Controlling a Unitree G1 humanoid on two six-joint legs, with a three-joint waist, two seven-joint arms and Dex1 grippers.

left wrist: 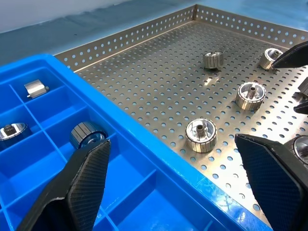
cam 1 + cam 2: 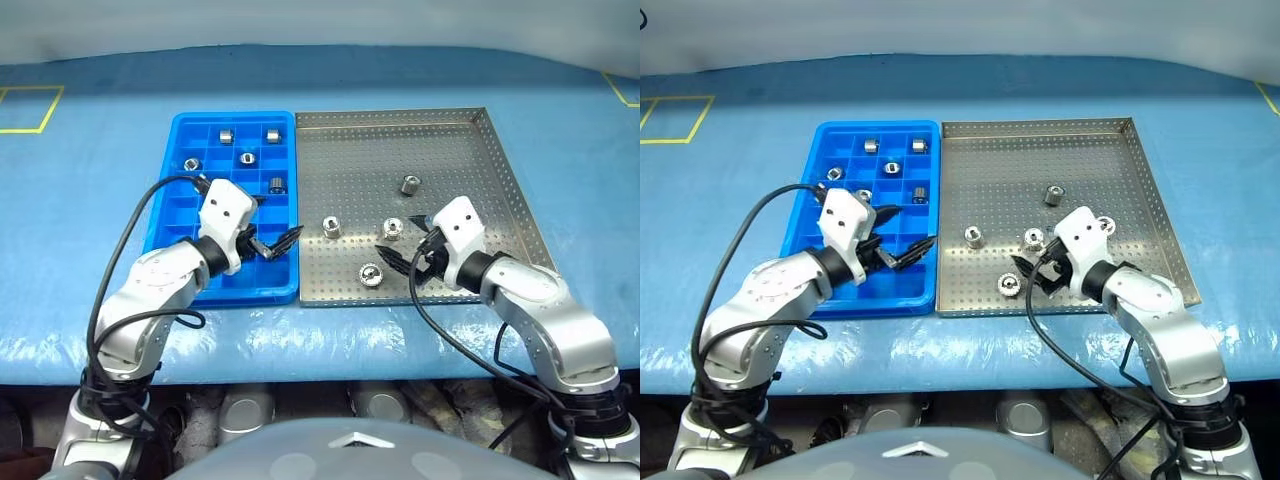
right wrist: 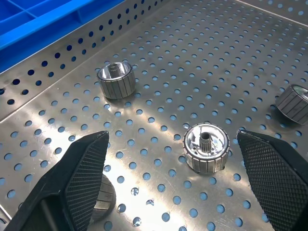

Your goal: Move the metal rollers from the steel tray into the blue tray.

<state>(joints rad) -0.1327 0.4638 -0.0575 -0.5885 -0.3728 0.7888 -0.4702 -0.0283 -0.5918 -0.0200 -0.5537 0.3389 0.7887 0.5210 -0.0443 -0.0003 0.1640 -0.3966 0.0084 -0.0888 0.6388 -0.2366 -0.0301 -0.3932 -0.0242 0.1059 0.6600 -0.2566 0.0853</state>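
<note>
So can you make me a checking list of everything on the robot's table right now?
Surface: blue sheet covering the table, yellow tape marks at the far corners.
Job's things: five metal rollers in the steel tray; six in the blue tray.
Clutter: nothing seen.
Grippers: left gripper open, empty, over the blue tray's near right corner; right gripper open, empty, over the steel tray beside a roller.
Cables: black cable looping off each wrist.
Surroundings: pale backdrop beyond the table.
</note>
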